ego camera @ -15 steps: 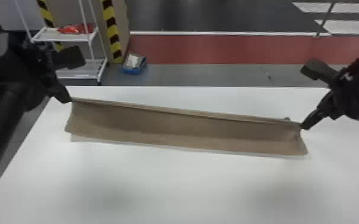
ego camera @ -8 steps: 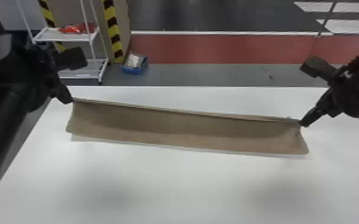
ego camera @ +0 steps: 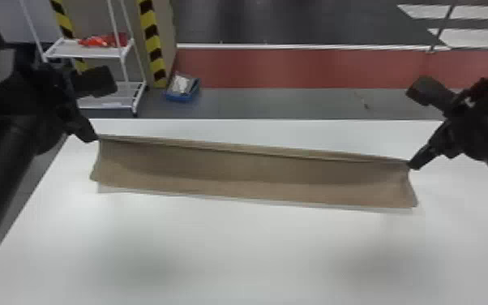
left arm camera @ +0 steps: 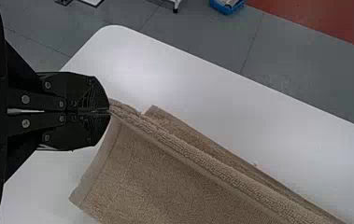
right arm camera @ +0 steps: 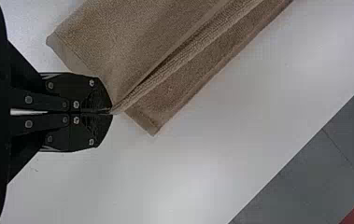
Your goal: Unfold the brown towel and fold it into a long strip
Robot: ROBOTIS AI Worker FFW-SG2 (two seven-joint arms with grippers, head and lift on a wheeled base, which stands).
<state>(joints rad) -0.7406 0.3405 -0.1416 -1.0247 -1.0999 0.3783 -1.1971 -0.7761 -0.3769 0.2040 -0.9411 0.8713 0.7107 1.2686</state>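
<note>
In the head view my left gripper (ego camera: 95,138) is at the far left corner of the brown towel (ego camera: 251,174), and my right gripper (ego camera: 412,164) is at its far right corner. The towel stretches between them as a long band, its far edge lifted and its near part hanging down to the white table. In the left wrist view my left gripper (left arm camera: 109,111) is shut on a corner of the towel (left arm camera: 165,177). My right gripper (right arm camera: 112,112), in the right wrist view, is shut on the other corner of the towel (right arm camera: 118,42); another layer lies behind the pinched edge.
Under the towel is a white table (ego camera: 247,251), its bare surface reaching toward the near side. Beyond its far edge stand a white rack (ego camera: 85,50) with red items and a blue bin (ego camera: 182,87) on the floor.
The towel's lower right end has shifted very slightly toward the back. Both grippers keep hold of the towel and stay almost where they were.
</note>
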